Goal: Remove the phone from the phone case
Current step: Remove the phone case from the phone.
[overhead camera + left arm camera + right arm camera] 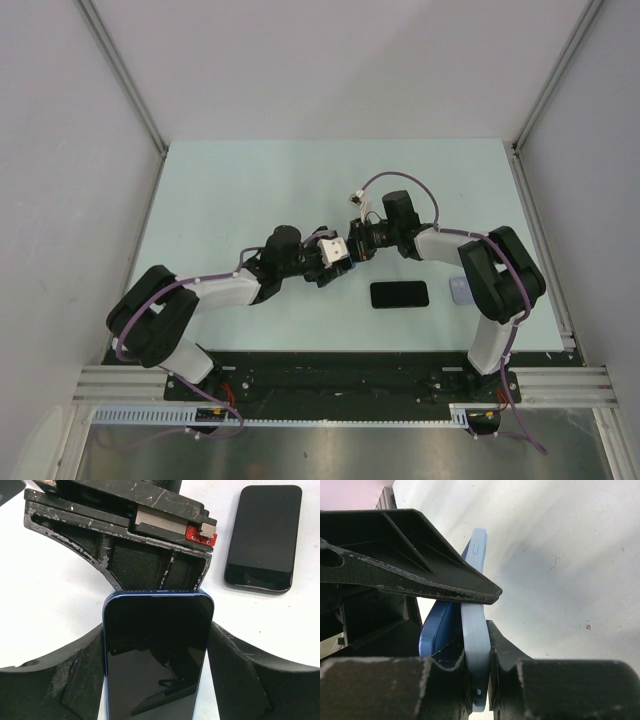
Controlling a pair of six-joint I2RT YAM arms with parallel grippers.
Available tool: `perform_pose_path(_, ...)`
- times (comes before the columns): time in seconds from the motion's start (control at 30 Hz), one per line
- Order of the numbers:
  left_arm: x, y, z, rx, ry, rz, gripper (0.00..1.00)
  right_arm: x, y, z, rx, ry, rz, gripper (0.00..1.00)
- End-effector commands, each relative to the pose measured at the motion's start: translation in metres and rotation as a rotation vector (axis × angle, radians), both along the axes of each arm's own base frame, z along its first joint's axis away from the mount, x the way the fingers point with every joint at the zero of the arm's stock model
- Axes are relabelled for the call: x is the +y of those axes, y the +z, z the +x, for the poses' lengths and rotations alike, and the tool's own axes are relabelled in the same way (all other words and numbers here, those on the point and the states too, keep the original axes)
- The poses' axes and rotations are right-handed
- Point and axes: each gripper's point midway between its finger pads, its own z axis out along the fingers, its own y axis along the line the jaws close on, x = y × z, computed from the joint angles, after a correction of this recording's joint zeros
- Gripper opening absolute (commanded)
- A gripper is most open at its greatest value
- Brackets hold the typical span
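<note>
A phone with a dark screen and a blue rim stands between the fingers of my left gripper, which press on its two long sides. My right gripper is shut on the edge of the pale blue phone case. In the right wrist view the darker blue back of the phone leans away from the case at one side. From above, the left gripper and right gripper meet over the middle of the table, and the phone and case are mostly hidden between them.
A second black phone lies flat on the pale green table, just in front of the grippers. A small pale blue flat thing lies beside the right arm's forearm. Grey walls close in the table on three sides.
</note>
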Motion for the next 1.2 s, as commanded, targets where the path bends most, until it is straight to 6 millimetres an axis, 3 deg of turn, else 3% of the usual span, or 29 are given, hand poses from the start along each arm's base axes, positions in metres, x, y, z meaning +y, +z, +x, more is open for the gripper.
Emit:
perform_pose_path(0.0, -0.005, 0.034, 0.007, -0.004, 0.003, -0.101, 0.0, -0.004, 0.015, 0.031, -0.089, -0.059, 0.016, 0.0)
perform_pose_path(1.17, -0.003, 0.057, -0.007, -0.028, -0.05, -0.192, 0.0, -0.041, -0.006, 0.069, -0.024, -0.228, -0.026, 0.0)
